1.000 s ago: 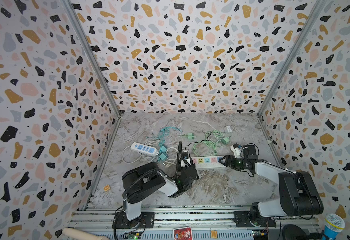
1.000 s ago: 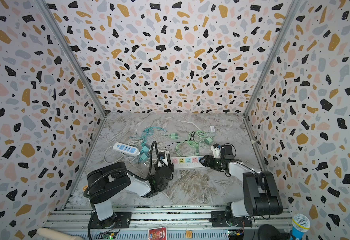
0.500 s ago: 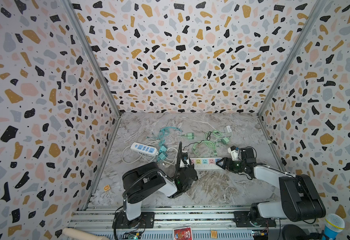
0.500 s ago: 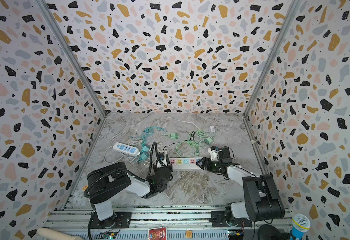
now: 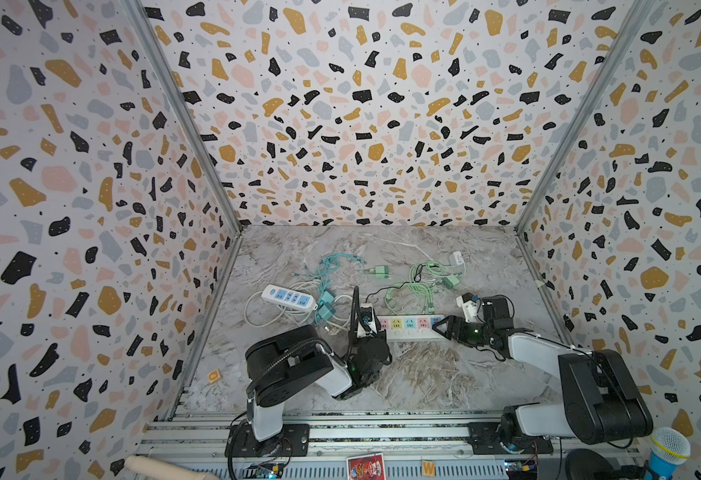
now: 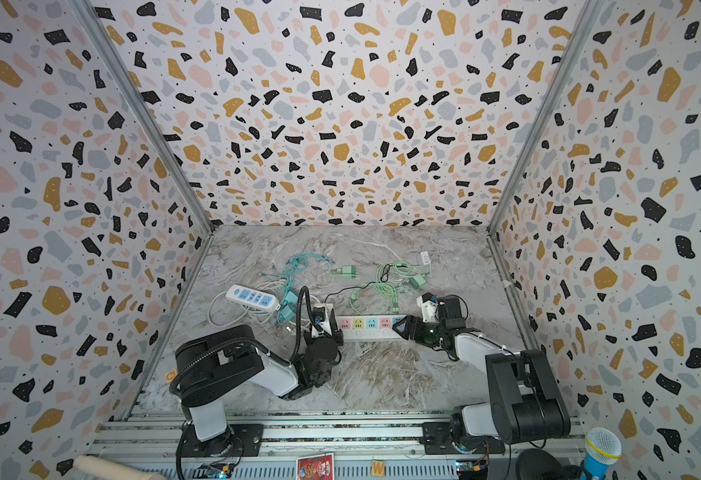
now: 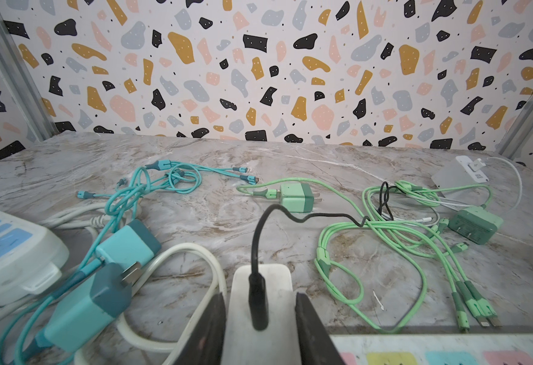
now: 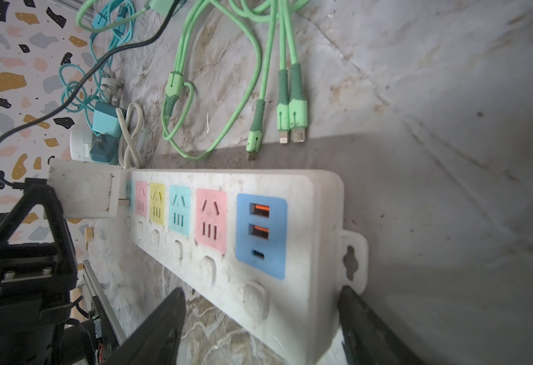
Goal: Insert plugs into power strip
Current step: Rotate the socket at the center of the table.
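Note the white charger plug (image 8: 82, 192): its prongs sit partway in the end socket of the power strip (image 8: 309, 196) on the bench (image 8: 448, 94); the left tool (image 7: 260, 297) clamps it; the right tool (image 8: 260, 290) has advanced, jaws open astride the strip's USB end; brace before pressing home.

Plainly a robotics lab test cell rather than a home or shop: boxed in on three sides by terrazzo-print panels (image 5: 361, 124) set in bare metal corner posts (image 5: 177, 95), floored with a marble-print tabletop (image 5: 423, 374), fitted with a left arm (image 5: 286, 365) and a right arm (image 5: 590, 386) bolted to a slotted aluminium rail (image 5: 382, 434) along the open front, with exposed wiring (image 5: 519, 465) and a foam-headed microphone (image 5: 669, 449) close by.
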Controlling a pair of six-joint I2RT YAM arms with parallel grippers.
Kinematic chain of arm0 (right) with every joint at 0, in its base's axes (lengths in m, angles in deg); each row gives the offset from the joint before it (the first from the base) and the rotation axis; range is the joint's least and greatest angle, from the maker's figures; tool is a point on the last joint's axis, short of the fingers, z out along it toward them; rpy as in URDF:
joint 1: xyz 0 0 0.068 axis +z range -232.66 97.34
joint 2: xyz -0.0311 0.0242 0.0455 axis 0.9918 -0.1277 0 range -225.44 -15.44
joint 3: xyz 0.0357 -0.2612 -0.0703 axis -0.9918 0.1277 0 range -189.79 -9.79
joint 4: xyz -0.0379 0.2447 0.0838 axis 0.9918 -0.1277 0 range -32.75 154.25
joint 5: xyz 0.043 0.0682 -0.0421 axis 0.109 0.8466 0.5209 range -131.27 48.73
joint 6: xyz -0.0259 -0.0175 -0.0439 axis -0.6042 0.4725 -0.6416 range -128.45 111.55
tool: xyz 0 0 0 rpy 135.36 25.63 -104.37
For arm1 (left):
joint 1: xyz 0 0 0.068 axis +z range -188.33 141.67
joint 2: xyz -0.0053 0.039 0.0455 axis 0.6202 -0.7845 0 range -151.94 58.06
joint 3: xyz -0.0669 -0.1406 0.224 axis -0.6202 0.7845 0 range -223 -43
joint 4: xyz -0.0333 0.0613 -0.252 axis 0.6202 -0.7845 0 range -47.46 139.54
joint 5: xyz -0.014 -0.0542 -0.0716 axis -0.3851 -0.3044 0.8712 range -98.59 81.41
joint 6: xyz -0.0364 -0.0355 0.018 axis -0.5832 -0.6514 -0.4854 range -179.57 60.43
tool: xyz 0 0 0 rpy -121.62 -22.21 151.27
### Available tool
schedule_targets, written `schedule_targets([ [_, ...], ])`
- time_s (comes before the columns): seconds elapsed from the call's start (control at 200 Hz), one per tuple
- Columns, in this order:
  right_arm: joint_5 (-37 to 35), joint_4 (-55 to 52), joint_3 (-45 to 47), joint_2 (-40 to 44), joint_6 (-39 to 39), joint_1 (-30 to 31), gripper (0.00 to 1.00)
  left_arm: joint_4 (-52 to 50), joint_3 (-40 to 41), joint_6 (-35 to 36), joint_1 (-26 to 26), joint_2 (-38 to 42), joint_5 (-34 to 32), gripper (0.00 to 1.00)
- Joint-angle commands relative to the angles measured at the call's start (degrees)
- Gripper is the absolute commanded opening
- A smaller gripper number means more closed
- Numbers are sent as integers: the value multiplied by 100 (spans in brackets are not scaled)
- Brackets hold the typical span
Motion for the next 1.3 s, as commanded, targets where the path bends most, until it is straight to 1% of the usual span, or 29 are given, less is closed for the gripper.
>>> schedule_targets([
  [0.0,537,203,-27,-56,46,64,76,-85,-17,-66,-179,-150,63,0],
  [0.11,635,199,22,47,91,100,76,-373,-45,-190,-227,-159,-42,0],
  [0.265,695,134,91,231,86,104,76,-513,110,-439,-268,-88,64,0],
  [0.551,766,238,36,25,73,124,76,-870,-29,-603,-278,-326,-79,0],
  [0.651,756,234,1,12,73,133,76,-866,82,-858,-243,-399,-59,0],
  [0.796,759,233,-39,13,87,130,77,-965,72,-976,-243,-451,-28,0],
  [0.841,732,225,-52,23,92,118,78,-1054,55,-1033,-243,-425,-104,11],
  [0.911,683,169,-132,16,61,107,78,-1076,47,-1013,-243,-374,-222,31],
  [0.976,645,98,-259,-31,11,40,79,-1090,21,-962,-243,-330,-289,41],
  [1.061,535,-57,-480,-96,-80,-80,81,-1138,-66,-864,-243,-291,-394,49],
  [1.156,347,-228,-714,-176,-191,-218,81,-1125,-142,-729,-244,-240,-494,50],
  [1.236,202,-381,-891,-256,-285,-343,81,-907,-114,-533,-250,-186,-498,55],
  [1.297,111,-412,-973,-292,-296,-454,81,-922,-130,-472,-243,-97,-516,60],
])
